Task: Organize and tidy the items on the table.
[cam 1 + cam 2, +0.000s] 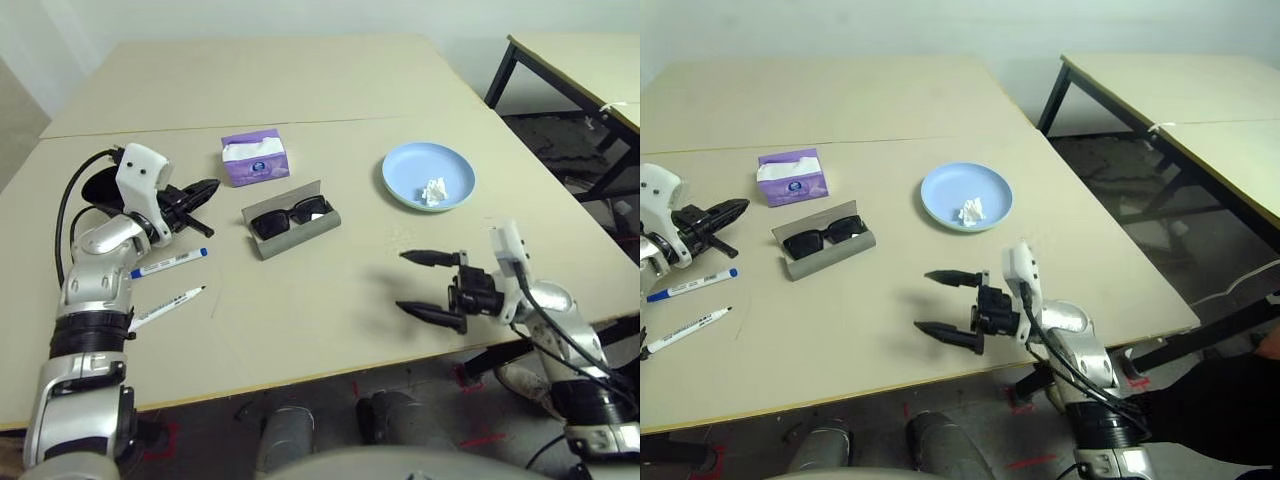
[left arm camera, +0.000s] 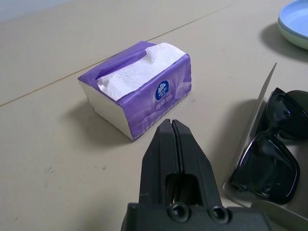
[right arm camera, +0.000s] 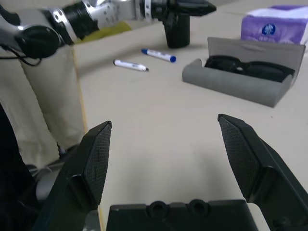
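My left gripper [image 1: 208, 187] hovers shut and empty over the table [image 1: 330, 330], pointing at the purple tissue box [image 1: 255, 157]. Beside the box lies the open grey-green glasses case [image 1: 268, 243] with the black sunglasses [image 1: 290, 215] inside. Two white marker pens lie by my left forearm, one blue-capped [image 1: 168, 263], one black-capped [image 1: 168, 305]. A black cup [image 3: 177, 32] stands behind the left gripper. The light blue plate [image 1: 405, 165] holds a crumpled white tissue [image 1: 434, 191]. My right gripper [image 1: 402, 281] is open and empty near the front edge, below the plate.
A smaller beige table with black legs [image 1: 575, 60] stands at the far right, across a gap. A seam [image 1: 350, 120] crosses the tabletop behind the items. Bare tabletop lies between the case and my right gripper.
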`<state>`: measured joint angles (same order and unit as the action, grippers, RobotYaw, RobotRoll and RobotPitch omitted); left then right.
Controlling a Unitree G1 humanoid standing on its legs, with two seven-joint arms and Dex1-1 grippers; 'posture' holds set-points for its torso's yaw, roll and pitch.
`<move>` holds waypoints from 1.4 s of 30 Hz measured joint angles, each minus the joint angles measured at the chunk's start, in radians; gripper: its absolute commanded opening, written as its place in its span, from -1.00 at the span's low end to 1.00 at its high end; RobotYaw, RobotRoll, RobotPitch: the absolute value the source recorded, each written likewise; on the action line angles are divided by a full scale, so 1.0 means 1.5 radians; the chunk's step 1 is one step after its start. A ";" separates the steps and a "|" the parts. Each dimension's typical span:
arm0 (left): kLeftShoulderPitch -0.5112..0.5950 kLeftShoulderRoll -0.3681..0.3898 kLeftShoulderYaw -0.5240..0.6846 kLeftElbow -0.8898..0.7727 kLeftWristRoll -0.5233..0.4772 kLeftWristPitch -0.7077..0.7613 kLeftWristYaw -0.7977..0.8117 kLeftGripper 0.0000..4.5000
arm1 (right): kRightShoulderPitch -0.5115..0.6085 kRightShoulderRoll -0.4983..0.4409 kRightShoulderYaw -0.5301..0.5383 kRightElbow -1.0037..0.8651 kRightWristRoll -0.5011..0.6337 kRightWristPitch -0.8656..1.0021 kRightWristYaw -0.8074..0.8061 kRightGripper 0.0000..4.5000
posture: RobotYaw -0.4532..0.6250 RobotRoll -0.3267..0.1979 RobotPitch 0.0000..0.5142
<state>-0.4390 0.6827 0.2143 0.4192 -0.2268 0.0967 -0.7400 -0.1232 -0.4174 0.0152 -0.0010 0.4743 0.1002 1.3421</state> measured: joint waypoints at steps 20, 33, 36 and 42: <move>-0.064 -0.057 -0.034 0.085 0.023 -0.054 0.005 -0.98 | -0.035 -0.010 -0.009 0.103 -0.065 -0.091 -0.123 1.00 | -0.30 0.25 -0.74; -0.067 -0.061 -0.077 0.140 0.046 -0.082 -0.052 -0.98 | -0.007 -0.012 -0.015 0.098 -0.091 -0.089 -0.230 1.00 | -0.34 0.25 -0.74; -0.053 -0.052 -0.080 0.126 0.045 -0.084 -0.076 -0.98 | -0.008 -0.012 -0.015 0.088 -0.090 -0.084 -0.237 1.00 | -0.34 0.25 -0.74; -0.004 -0.033 -0.106 0.058 0.045 -0.079 -0.136 -0.98 | -0.008 -0.011 -0.013 0.086 -0.090 -0.079 -0.242 1.00 | -0.33 0.25 -0.73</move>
<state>-0.4444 0.6330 0.0552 0.5059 -0.1597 -0.0214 -0.9441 -0.1356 -0.4344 -0.0047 0.1276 0.3391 -0.0190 0.9788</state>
